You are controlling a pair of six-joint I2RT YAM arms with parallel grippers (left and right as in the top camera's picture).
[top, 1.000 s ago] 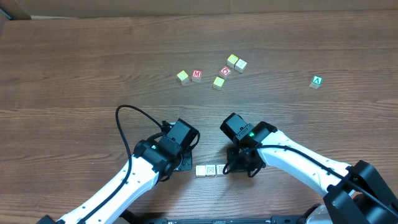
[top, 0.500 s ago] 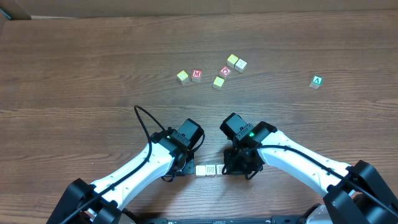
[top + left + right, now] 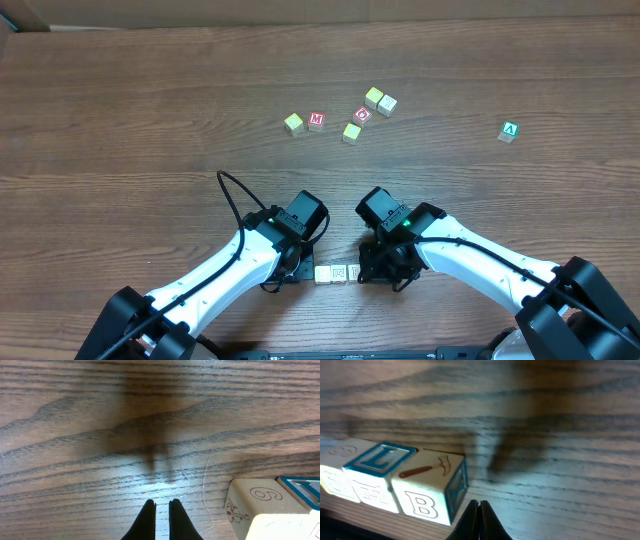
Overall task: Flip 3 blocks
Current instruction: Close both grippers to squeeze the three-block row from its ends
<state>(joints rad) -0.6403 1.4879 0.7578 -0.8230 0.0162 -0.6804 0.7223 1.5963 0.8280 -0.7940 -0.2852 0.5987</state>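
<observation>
Three pale wooden blocks [image 3: 339, 272] lie touching in a row near the table's front edge, between my two grippers. In the right wrist view the closest block [image 3: 432, 492] shows an outlined B, a hammer on top and a blue side. Beside it is a block with a blue-framed top [image 3: 377, 460], then a pale one [image 3: 337, 455]. The left wrist view catches the row's other end, a block [image 3: 255, 505] marked 6 with a violin. My left gripper [image 3: 161, 506] is shut and empty just left of the row. My right gripper [image 3: 480, 505] is shut and empty at the B block's right corner.
Further back lie several loose cubes: a yellow one [image 3: 293, 123], red M [image 3: 316, 121], red O [image 3: 362, 114], another yellow [image 3: 351, 132] and a close pair [image 3: 380, 100]. A green A cube [image 3: 510, 131] sits alone at the far right. A black cable [image 3: 225, 185] loops off the left arm.
The left arm has swung right, bringing its gripper close to the row's left end, then stopped. The right gripper has edged slightly nearer the front edge. The blocks have not moved.
</observation>
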